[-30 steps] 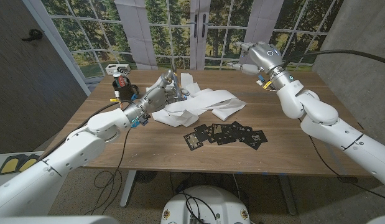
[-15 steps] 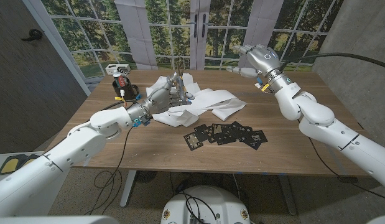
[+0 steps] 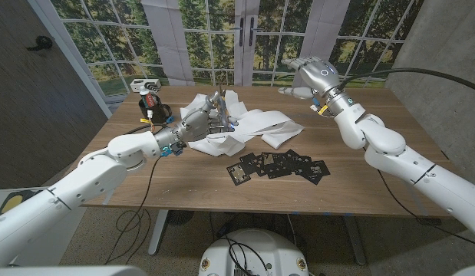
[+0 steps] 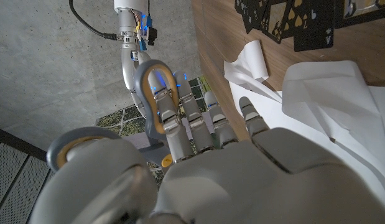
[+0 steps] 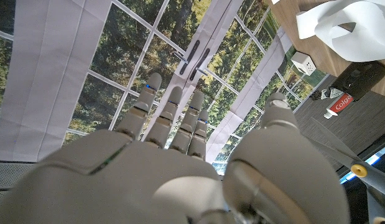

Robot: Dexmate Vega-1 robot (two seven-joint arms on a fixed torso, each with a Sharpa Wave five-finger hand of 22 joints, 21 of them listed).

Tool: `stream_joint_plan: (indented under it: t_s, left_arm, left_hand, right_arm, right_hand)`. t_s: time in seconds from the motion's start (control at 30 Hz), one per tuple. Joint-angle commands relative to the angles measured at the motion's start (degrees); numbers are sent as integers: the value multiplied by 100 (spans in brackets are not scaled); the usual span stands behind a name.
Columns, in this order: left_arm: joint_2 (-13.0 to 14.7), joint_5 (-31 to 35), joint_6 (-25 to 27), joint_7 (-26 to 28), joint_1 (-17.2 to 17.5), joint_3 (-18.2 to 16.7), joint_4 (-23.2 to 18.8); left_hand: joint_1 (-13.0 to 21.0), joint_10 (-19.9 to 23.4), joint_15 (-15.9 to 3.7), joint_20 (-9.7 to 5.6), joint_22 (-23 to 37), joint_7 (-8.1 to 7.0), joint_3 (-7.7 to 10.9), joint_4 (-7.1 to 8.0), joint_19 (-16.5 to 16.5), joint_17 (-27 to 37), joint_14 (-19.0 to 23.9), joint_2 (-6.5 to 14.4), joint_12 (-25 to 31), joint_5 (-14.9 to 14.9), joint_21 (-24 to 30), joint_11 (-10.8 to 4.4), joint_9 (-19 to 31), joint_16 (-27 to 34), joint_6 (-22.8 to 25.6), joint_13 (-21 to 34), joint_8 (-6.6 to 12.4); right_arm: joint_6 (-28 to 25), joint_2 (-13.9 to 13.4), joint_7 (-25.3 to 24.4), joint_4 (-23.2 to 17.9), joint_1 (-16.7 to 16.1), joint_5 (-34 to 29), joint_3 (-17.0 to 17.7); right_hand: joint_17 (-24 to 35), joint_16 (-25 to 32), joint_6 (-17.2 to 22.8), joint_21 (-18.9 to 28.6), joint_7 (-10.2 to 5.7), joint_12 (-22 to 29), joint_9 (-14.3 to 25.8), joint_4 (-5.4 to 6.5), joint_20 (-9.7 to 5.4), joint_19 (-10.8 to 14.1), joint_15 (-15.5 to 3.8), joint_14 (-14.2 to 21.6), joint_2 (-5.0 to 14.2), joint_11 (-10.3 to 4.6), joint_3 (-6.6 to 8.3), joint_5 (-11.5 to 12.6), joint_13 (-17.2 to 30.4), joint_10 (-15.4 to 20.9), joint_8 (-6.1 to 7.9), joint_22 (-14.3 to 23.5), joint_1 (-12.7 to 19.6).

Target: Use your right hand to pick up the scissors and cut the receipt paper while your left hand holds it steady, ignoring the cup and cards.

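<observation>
The scissors (image 3: 222,103) stand upright in the left hand (image 3: 200,119) over the paper (image 3: 252,126), well left of the raised, open, empty right hand (image 3: 310,75).

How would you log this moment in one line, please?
left hand: holds scissors by receipt paper | right hand: raised, empty

Right robot hand (image 3: 310,75) further left.

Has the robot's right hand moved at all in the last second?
Yes. The right hand has drifted toward the robot's left along the table's far edge, closer to the door handles behind it.
</observation>
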Motion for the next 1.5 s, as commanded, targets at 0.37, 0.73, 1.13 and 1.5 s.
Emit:
stream_joint_plan:
  t_s: [0.37,0.73,1.13,1.5]
  left_arm:
    - [198,-125,194,37,99,-149,-152]
    - [207,-138,292,-36,-10,-108,-120]
    - [183,-150,344,50,0,-94,-164]
    - [146,-81,372,175,-68,-83,-173]
  left_hand:
    - [40,12,-7,46,3,335,15,12,11,6,17,30,52,37,-15,-30,9,-14,-353,29,-1]
    - [38,8,-12,46,3,336,14,22,12,5,25,36,56,53,-18,-31,9,-21,-348,20,4]
    - [38,12,-11,46,3,342,14,32,16,4,22,45,64,68,-20,-30,5,-33,-342,13,7]
    - [43,-16,-12,45,3,338,16,38,26,3,27,53,69,81,-20,-28,10,-41,-364,22,4]
  right_arm:
    - [188,234,66,322,139,291,-252]
    - [134,444,339,524,321,457,-444]
    - [223,545,371,843,523,505,-659]
    - [238,656,341,1084,646,532,-815]
  right_hand:
    - [-232,72,397,-240,-247,-346,-35,-34,-160,-246,-922,-398,125,-164,180,20,-312,447,166,19,880]
    - [-415,125,-145,-420,-307,-709,-73,50,-125,-395,-903,-665,306,-168,254,-53,-485,703,-99,21,1395]
    - [-556,165,-1201,-585,-173,-1146,-91,100,-136,-506,-904,-927,378,-162,183,-95,-484,596,-287,22,1566]
    - [-597,179,-1230,-638,-150,-1216,-100,104,-197,-541,-923,-992,450,-165,190,-92,-468,691,-219,21,1650]
